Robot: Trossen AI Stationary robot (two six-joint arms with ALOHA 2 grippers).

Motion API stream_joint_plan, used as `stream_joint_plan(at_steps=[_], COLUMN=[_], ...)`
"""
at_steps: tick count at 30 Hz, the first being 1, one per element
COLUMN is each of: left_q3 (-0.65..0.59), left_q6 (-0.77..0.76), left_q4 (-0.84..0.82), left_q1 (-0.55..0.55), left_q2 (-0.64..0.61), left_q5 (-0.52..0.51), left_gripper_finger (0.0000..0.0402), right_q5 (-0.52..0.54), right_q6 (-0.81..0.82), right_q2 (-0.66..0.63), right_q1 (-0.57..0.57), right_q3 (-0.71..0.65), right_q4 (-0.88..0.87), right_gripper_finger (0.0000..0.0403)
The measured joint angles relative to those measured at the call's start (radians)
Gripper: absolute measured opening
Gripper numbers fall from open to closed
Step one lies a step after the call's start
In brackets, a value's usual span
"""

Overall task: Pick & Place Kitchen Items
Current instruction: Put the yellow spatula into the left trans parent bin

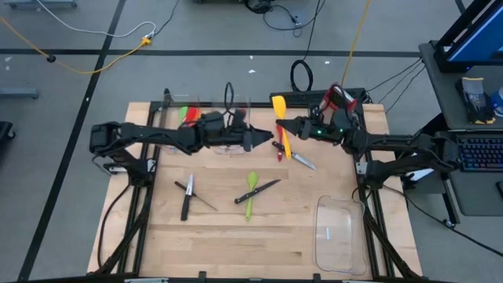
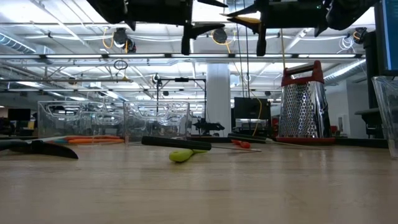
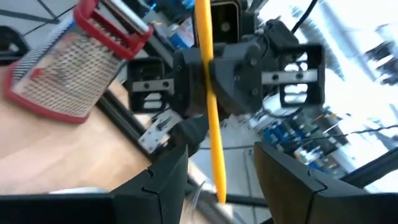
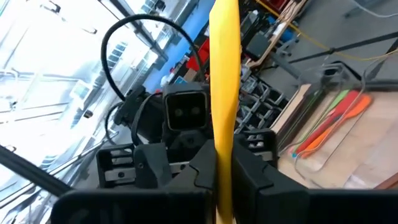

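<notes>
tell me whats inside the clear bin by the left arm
The clear bin holds orange and green utensils lying side by side. The left arm covers part of the bin from above, so anything else inside is hidden.

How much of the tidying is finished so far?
A few utensils already lie in the clear bin. The right gripper holds a yellow spatula in the air, facing the open left gripper. Knives, a green spoon and others are still on the table.

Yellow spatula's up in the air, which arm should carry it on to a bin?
Probably left. The right hand is shut on the yellow spatula. The left hand faces it, open and empty. The clear bin lies on the left arm's side.
</notes>
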Motion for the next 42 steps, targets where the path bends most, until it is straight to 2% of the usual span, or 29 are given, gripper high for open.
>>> stream_joint_plan(at_steps=[5,14,18,28,32,38,42], left_q3=[0.000,0.000,0.000,0.000,0.000,0.001,0.001], left_q6=[-0.044,-0.068,-0.068,-0.071,-0.064,-0.015,-0.016], left_q4=[0.100,0.132,0.133,0.101,0.091,0.096,0.090], left_q1=[-0.023,-0.057,-0.067,-0.069,-0.071,-0.070,-0.066], left_q2=[0.062,0.102,0.102,0.102,0.102,0.102,0.102], left_q5=[-0.024,-0.126,-0.167,-0.183,-0.183,-0.169,-0.137], left_gripper_finger=[0.0189,0.0189,0.0189,0.0184,0.0138,0.0018,0.0016], right_q5=[0.000,0.031,0.030,-0.020,-0.018,-0.002,-0.030], right_q6=[0.000,0.000,0.010,0.075,0.065,0.037,0.001], right_q2=[0.000,0.023,0.076,0.197,0.198,0.198,0.198], right_q1=[0.023,0.029,0.043,0.062,0.063,0.062,0.062], right_q3=[0.000,0.001,0.001,0.001,0.001,0.000,0.000], right_q4=[0.000,0.018,0.098,0.249,0.245,0.240,0.238], right_gripper_finger=[0.0010,0.0010,0.0010,0.0010,0.0012,0.0013,0.0026])
